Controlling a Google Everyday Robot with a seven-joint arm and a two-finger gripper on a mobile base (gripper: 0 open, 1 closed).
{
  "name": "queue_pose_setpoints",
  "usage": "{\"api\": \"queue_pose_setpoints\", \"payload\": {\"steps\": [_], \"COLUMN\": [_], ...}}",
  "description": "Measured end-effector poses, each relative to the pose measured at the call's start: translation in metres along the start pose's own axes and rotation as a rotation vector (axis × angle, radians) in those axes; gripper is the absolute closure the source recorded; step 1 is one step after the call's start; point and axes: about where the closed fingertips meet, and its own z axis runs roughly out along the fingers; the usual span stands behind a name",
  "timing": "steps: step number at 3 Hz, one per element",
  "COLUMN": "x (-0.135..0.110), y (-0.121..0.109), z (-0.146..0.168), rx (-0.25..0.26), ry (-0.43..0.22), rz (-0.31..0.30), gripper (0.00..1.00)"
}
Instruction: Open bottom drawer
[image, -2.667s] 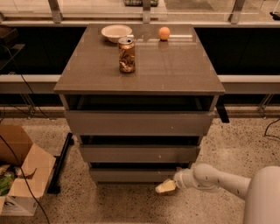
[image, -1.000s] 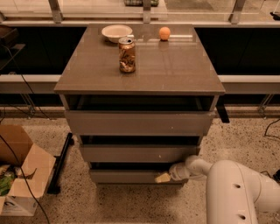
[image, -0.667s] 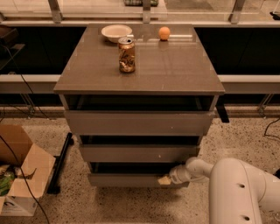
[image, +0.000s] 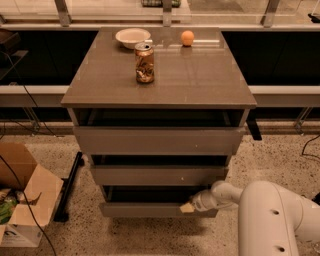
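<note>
Where the cabinet (image: 200, 80) comes down to the floor (image: 150, 240), you see the bottom drawer (image: 145, 210) — the lowest and slimmest of three fronts — with a dark gap above it. Your gripper (image: 188, 207) sits at that front's top edge, near its right end, on the white arm (image: 270, 215) reaching in from the right. Whether the gripper is open or closed you cannot tell. On the cabinet top stand a can (image: 144, 62), a bowl (image: 132, 37) and an orange (image: 187, 38)

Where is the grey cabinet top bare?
On the grey cabinet top, bare: the front, ahead of the brown drink can, and the right side, nearer than the orange ball. Crowded: the back, by the white bowl. The gripper is at the grey-beige bottom drawer, right end.
</note>
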Motion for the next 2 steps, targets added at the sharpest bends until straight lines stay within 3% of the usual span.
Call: {"api": "queue_pose_setpoints", "payload": {"steps": [1,2], "x": [0.0002,0.0002], "y": [0.0009,0.001], "z": [0.0016,0.0016], "rx": [-0.001,-0.001], "ry": [0.002,0.003], "rz": [-0.003,-0.003], "gripper": [0.0,0.0]}}
